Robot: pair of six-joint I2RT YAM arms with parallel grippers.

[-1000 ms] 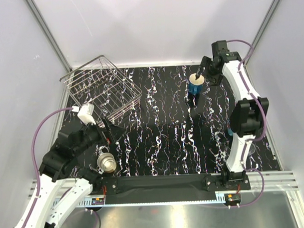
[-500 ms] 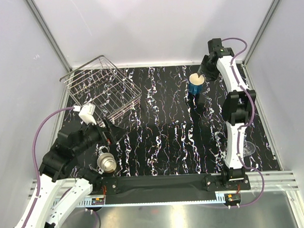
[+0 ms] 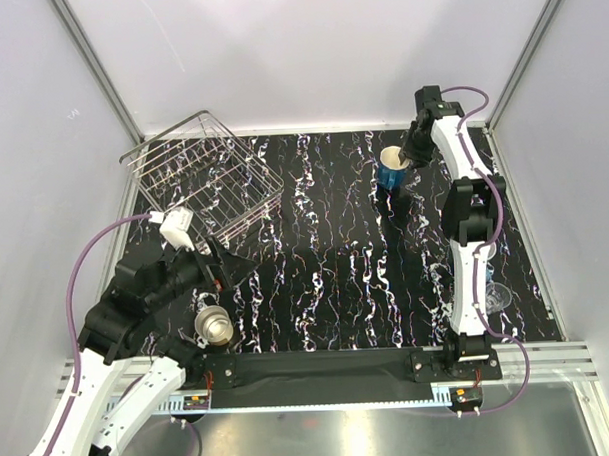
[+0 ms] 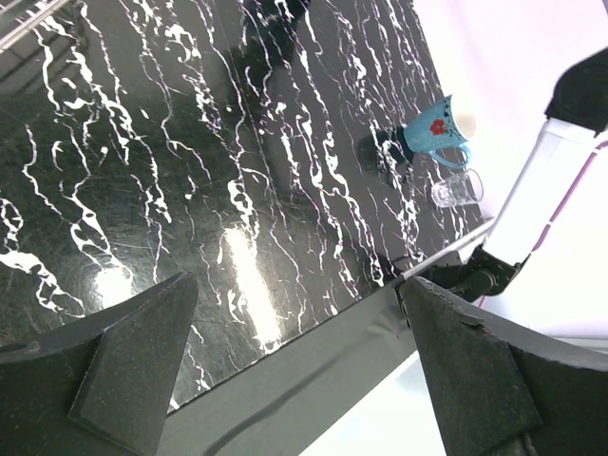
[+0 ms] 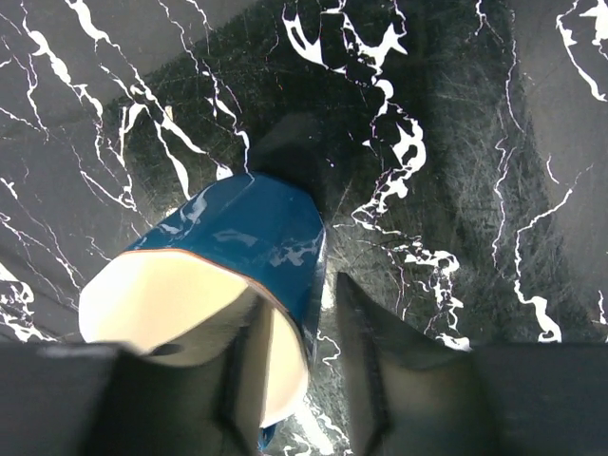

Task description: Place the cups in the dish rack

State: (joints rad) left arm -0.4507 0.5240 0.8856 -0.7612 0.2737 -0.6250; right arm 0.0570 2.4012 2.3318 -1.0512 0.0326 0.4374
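Looking down from above, the right gripper [image 3: 406, 162] is closing around the rim of the dark blue cup [image 3: 390, 171] at the far right of the bench [image 3: 327, 287], well apart from the dish rack [image 3: 198, 177] at the far left. The beige-silvery cup [image 3: 214, 325] stands beside the left arm, and the clear glass [image 3: 498, 297] is near the right arm's base. In the left wrist view, the left gripper [image 4: 301, 282] is spread wide above the bench, with the light blue cup [image 4: 432, 140] and the clear glass beyond it. In the right wrist view, one finger is inside the upright dark blue cup and one is outside.

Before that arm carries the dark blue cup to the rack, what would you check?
1. Grip: right gripper is still closing around the wall of the dark blue cup, one finger inside, one outside: not yet.
2. Cup upright: it stands upright: ok.
3. Cup off the table: not yet.
4. Way to the rack: nothing stands between: ok.
5. Room in rack: no cups inside: ok.
6. Left gripper open, holding nothing: ok.
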